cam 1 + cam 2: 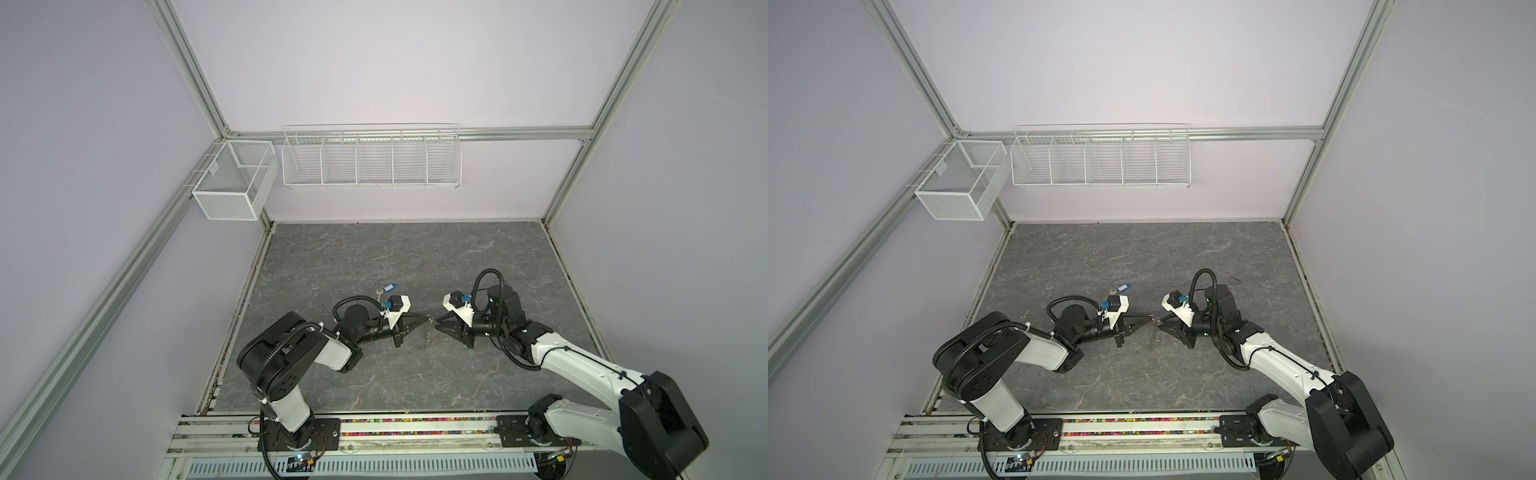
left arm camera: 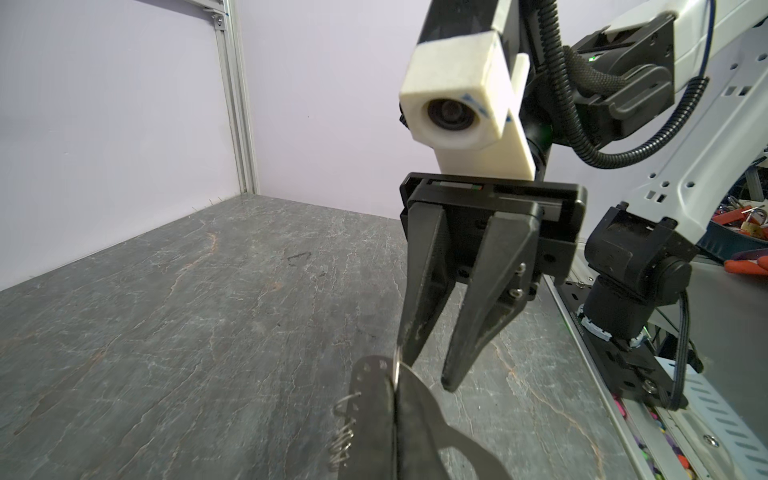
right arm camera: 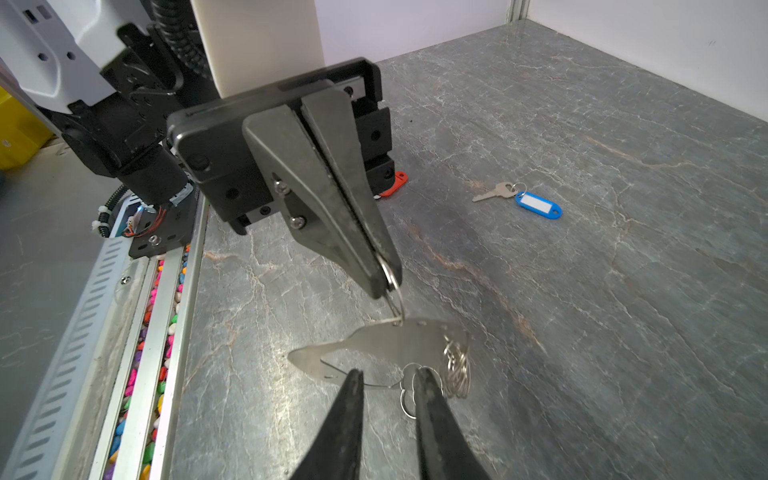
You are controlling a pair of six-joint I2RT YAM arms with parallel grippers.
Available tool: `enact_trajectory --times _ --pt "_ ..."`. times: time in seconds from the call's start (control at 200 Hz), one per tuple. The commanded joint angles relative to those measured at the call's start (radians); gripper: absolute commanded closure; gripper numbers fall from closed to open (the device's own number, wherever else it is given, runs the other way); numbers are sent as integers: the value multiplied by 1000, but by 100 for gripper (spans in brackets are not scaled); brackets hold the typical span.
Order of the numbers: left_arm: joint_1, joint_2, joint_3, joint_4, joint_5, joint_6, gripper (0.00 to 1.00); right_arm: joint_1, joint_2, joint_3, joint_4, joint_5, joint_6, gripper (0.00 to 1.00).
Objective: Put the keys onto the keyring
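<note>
Keyring hangs from the end ring that we see pinched in the closed left gripper, the right gripper stands part-open around a small ring, and the blue-tagged key lies apart on the worktop.

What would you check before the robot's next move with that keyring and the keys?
1. Grip: left pincer shut on the keyring: ok.
2. Clearance: keyring hanging clear of the table: cannot tell.
3. Approach: right pincer open astride a small ring: ok.
4. Next key: blue-tagged key lying free on the table: ok.
5. Other key: orange-red tag mostly hidden behind the left pincer: cannot tell.
6. Progress: keys on the keyring: not ok, none yet.
</note>
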Motion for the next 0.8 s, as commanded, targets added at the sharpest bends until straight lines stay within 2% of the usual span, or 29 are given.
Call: enact_trajectory --times 0.0,0.12,0.605,0.795 --pt "-3 -19 7 7 15 -20 100 5 24 39 43 -50 -58 74" --pt "-3 -21 17 -8 34 -27 100 5 36 45 68 -67 -76 72" --pt "-4 -33 41 -82 83 -9 100 6 101 108 -75 -201 -193 71" --pt "-4 -14 40 -64 92 -12 100 7 132 120 -93 -240 -199 69"
